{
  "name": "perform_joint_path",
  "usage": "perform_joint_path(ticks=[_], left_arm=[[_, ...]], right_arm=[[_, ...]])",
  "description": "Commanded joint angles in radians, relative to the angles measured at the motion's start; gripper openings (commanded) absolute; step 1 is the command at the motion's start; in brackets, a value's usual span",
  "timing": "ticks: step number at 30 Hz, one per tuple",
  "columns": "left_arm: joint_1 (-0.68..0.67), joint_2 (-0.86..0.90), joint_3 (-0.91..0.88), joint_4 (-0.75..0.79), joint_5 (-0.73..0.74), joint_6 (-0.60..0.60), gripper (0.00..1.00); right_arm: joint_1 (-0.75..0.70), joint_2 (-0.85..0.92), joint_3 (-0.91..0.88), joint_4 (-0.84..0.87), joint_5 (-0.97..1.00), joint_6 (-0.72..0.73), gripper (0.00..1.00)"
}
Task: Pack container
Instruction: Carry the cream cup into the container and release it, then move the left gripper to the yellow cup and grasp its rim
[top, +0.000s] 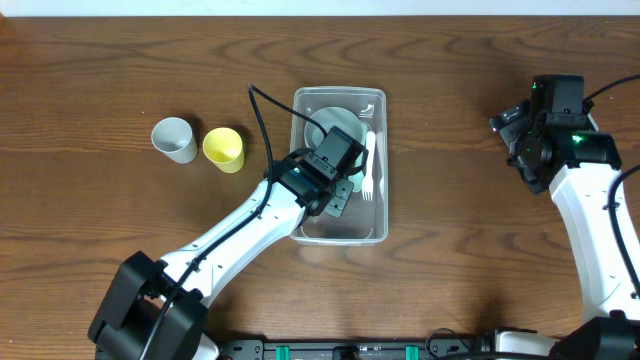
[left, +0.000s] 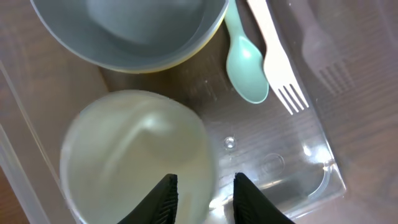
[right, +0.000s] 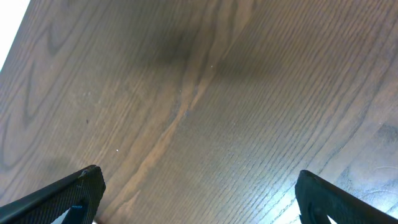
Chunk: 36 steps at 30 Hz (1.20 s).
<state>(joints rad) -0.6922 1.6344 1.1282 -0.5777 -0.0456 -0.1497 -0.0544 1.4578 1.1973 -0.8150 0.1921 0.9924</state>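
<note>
The clear plastic container (top: 340, 91) stands at the table's middle. Inside it, the left wrist view shows a grey-blue bowl (left: 130, 31) with a yellow rim under it, a mint spoon (left: 247, 62), a white fork (left: 277, 62) and a pale green cup (left: 130, 155). My left gripper (left: 205, 179) reaches down into the container (left: 280, 162). Its jaws stand a little apart astride the cup's rim, one finger inside and one outside. Overhead, the left gripper (top: 340, 198) hides the cup. My right gripper (top: 520, 140) hangs wide open over bare wood (right: 196, 186) at the far right.
A grey cup (top: 175, 139) and a yellow cup (top: 224, 149) sit on the table left of the container. A black cable (top: 262, 115) arches from the left arm near the container's left wall.
</note>
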Motion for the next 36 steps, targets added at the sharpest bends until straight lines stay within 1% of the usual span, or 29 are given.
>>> perform_joint_path(ticks=[1, 6, 12, 13, 16, 18, 21, 25, 29, 36], left_arm=[[0.0, 0.002, 0.017, 0.005, -0.02, 0.01, 0.32], [0.002, -0.063, 0.048, -0.018, -0.029, 0.01, 0.33], [0.019, -0.227, 0.117, -0.094, -0.192, 0.005, 0.34], [0.032, -0.261, 0.117, -0.095, -0.217, 0.005, 0.38], [0.092, -0.328, 0.117, -0.094, -0.279, 0.005, 0.4], [0.161, -0.344, 0.117, -0.094, -0.307, 0.006, 0.4], [0.276, -0.321, 0.117, -0.094, -0.302, 0.0, 0.4], [0.367, -0.247, 0.117, -0.07, -0.254, -0.008, 0.41], [0.399, -0.155, 0.117, -0.045, -0.254, -0.005, 0.41], [0.4, -0.006, 0.117, -0.042, -0.254, -0.01, 0.42]], right_arm=[[-0.004, 0.001, 0.0, -0.001, 0.018, 0.017, 0.99], [-0.004, 0.001, 0.0, -0.001, 0.017, 0.017, 0.99], [-0.004, 0.001, 0.0, -0.001, 0.017, 0.017, 0.99], [-0.005, 0.001, 0.0, -0.001, 0.018, 0.017, 0.99], [-0.004, 0.001, 0.0, -0.001, 0.017, 0.017, 0.99], [-0.005, 0.001, 0.0, -0.001, 0.017, 0.017, 0.99], [-0.005, 0.001, 0.0, -0.001, 0.017, 0.017, 0.99], [-0.004, 0.001, 0.0, -0.001, 0.018, 0.017, 0.99], [-0.004, 0.001, 0.0, -0.001, 0.018, 0.017, 0.99], [-0.004, 0.001, 0.0, -0.001, 0.018, 0.017, 0.99]])
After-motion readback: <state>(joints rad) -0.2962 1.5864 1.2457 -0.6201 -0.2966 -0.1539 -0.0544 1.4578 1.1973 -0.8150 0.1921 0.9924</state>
